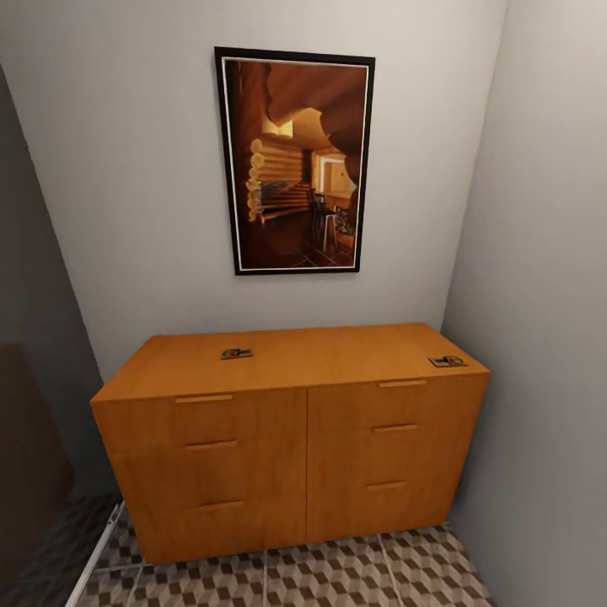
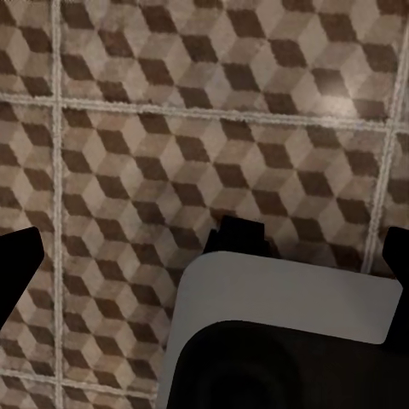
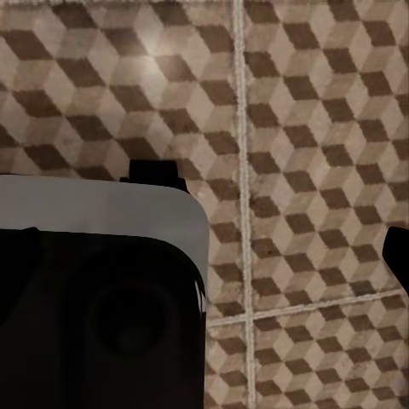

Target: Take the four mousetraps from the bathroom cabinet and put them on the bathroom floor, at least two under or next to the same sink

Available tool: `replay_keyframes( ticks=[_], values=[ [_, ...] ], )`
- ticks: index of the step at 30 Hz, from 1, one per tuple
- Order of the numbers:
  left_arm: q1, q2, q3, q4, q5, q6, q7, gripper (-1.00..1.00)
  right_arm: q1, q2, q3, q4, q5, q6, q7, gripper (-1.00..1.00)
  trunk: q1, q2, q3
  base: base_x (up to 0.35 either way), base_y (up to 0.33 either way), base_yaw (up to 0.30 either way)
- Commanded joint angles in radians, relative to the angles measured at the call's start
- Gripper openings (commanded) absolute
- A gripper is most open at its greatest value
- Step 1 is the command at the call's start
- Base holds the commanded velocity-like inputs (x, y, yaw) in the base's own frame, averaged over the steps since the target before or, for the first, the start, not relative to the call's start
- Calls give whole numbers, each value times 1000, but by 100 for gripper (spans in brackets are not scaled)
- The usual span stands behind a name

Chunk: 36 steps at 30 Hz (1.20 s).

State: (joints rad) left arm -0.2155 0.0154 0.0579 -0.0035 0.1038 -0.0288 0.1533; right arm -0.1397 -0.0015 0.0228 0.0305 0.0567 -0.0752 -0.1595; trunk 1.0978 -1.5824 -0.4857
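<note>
Facing the cabinet (image 1: 291, 447) | two mousetraps are sitting on its top, one left of centre (image 1: 237, 353), one at the far right edge (image 1: 448, 361), other two not spotted | nothing's looking placed on the bathroom floor (image 1: 337, 577) yet, so basically just starting | wrist cams are pointing at tiles, finger state can't tell for either gripper

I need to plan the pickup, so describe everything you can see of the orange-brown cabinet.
The cabinet is a wide, low chest in glossy orange-brown wood, standing upright on the cube-patterned floor against the grey back wall, its right end close to the side wall. Its front splits into two columns of three drawers, all shut, each with a matching wooden bar handle. Two mousetraps lie flat on its top: one near the middle, one at the front right corner. A framed picture hangs above it.
</note>
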Motion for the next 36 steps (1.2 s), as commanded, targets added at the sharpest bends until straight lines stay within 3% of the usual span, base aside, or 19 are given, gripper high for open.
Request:
replay_keyframes(
  ticks=[1, 36],
  values=[
    [0, 0, 5, 0, 7, -3, 0, 100, -1, 0, 2, 3, 6, -5, -4, 100, 0, -1, -1, 25, 0, 0],
    [-1, -1, 4, 0, 3, 7, 2, 100, -1, -3, 3, 2, 7, -6, -4, 100, 0, -1, -1, 3, 0, 0]
  ],
)
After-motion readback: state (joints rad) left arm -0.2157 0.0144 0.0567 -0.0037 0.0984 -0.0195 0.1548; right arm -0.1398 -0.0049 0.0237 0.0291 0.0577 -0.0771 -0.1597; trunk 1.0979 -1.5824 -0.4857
